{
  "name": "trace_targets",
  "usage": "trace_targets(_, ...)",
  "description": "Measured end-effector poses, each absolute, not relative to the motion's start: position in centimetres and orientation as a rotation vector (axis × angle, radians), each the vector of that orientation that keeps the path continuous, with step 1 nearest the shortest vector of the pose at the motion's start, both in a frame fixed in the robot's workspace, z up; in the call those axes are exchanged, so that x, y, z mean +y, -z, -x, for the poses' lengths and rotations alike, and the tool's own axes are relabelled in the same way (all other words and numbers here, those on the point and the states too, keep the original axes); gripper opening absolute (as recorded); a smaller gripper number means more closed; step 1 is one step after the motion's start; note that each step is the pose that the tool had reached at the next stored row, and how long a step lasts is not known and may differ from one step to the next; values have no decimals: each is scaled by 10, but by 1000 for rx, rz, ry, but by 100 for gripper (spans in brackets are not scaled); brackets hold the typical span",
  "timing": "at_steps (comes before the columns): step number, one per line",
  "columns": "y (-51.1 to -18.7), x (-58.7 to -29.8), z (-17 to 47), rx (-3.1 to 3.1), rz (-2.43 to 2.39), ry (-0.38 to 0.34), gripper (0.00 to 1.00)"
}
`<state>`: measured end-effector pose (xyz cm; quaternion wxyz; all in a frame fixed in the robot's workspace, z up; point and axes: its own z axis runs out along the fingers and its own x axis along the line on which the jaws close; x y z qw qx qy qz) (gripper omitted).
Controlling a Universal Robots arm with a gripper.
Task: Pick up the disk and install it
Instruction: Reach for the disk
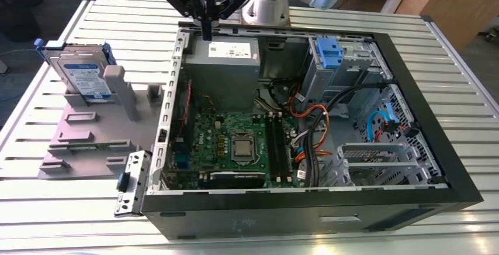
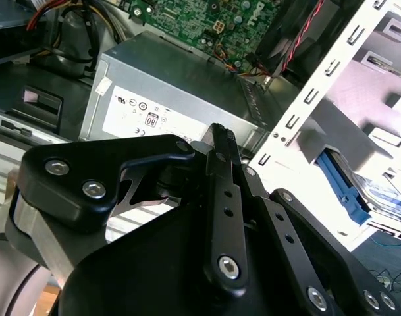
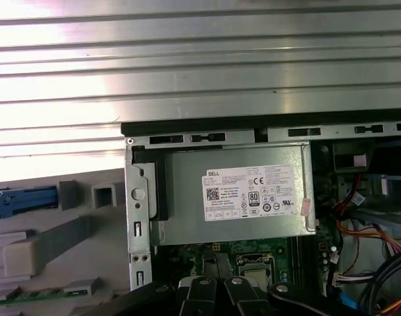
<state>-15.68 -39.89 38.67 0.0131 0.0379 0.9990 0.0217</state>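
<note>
Slots of a grey holder (image 1: 86,144) at the exterior view's left are taken up by the disk (image 1: 84,75), which is stood upright on edge (blue rails along its sides). Further right, the gripper (image 1: 207,36) is held over the grey power supply (image 1: 222,71) at the back edge of the open computer case (image 1: 427,114), well apart from the disk. Its fingers seem to be pressed together with nothing between them, though the angle is poor. A blue plastic part (image 1: 328,53) is seen in the drive cage further right.
</note>
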Motion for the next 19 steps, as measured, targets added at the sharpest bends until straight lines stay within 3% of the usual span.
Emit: trace_targets(19,-384,-399,187,3112,-118,-68,11)
